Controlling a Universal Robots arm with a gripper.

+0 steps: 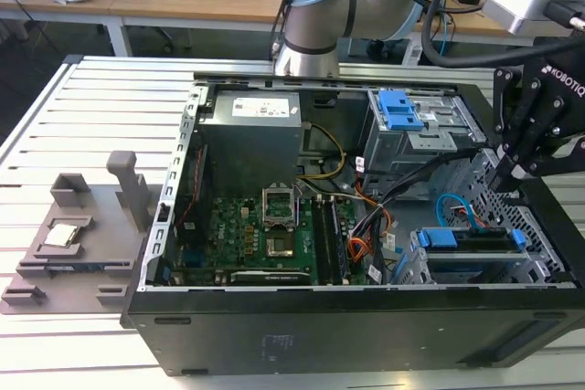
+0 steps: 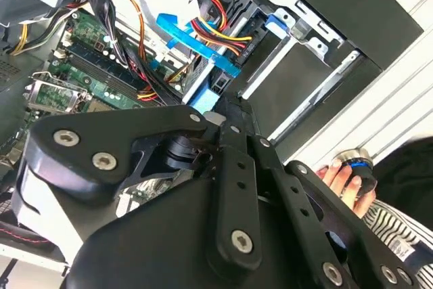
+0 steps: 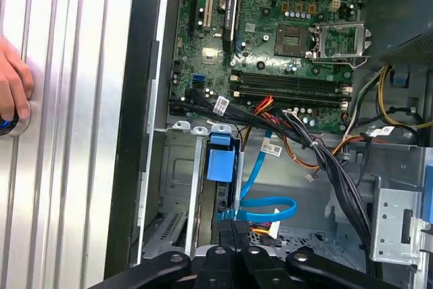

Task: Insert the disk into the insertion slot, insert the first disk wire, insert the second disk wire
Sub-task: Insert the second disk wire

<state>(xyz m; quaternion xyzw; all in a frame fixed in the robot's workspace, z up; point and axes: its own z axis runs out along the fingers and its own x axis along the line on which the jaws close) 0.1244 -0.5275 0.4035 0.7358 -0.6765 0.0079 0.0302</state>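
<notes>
Seated in the insertion slot [image 1: 526, 267] at the case's front corner: the disk [image 1: 475, 246], upright on edge, long axis running across the exterior view, blue carrier tab toward that view's left. Looped just behind it, the second disk wire [image 3: 270, 204]. Hovering above, tips down by the cage, the gripper [image 1: 505, 175]; closed, holding nothing.

The open computer case [image 1: 274, 326] lies on its side on a slatted metal table [image 1: 55, 125]. Inside it, the green motherboard [image 1: 256, 235] sits below the grey power supply [image 1: 251, 130]. Beside the case, toward the exterior view's left, rests a grey plastic fixture [image 1: 82, 235] with upright posts.
</notes>
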